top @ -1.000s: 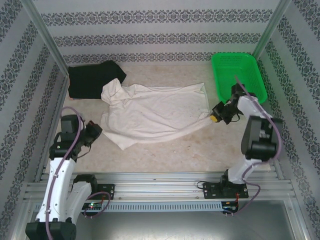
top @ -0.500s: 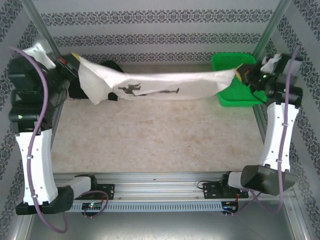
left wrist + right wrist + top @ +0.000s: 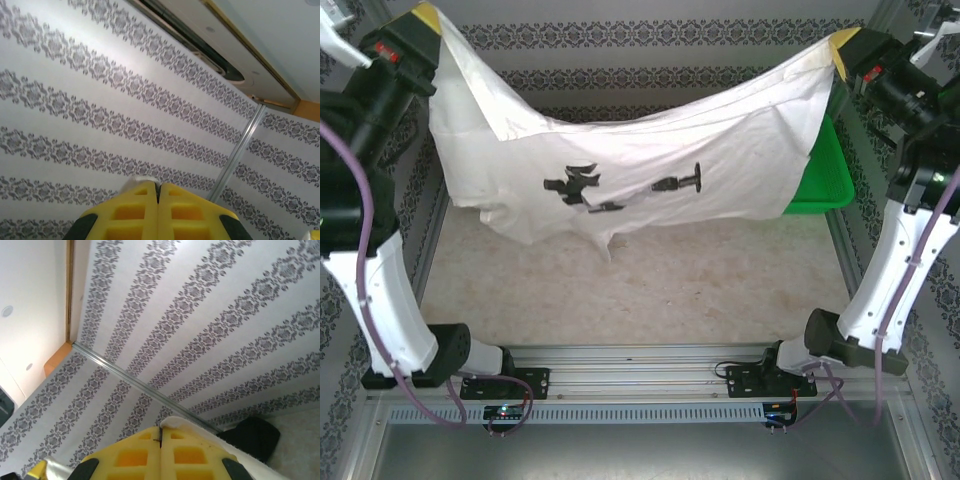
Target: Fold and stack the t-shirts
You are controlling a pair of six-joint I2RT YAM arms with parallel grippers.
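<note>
Cloth of the off-white, short-sleeved soft t-shirt point(image 3: 650, 160) hangs spread high above the beige table point(image 3: 650, 295), its corners pinched tight by left gripper point(image 3: 425, 17) and right gripper point(image 3: 845, 45), probably to straighten it for folding.

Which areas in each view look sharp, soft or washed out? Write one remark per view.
Top external: the cream t-shirt is bright, its dark print crisp. Left wrist: the left end effector is sharper than the soft wallpaper. Right wrist: the black t-shirt is a dim, detail-free blob; the ceiling washes out pale.
</note>
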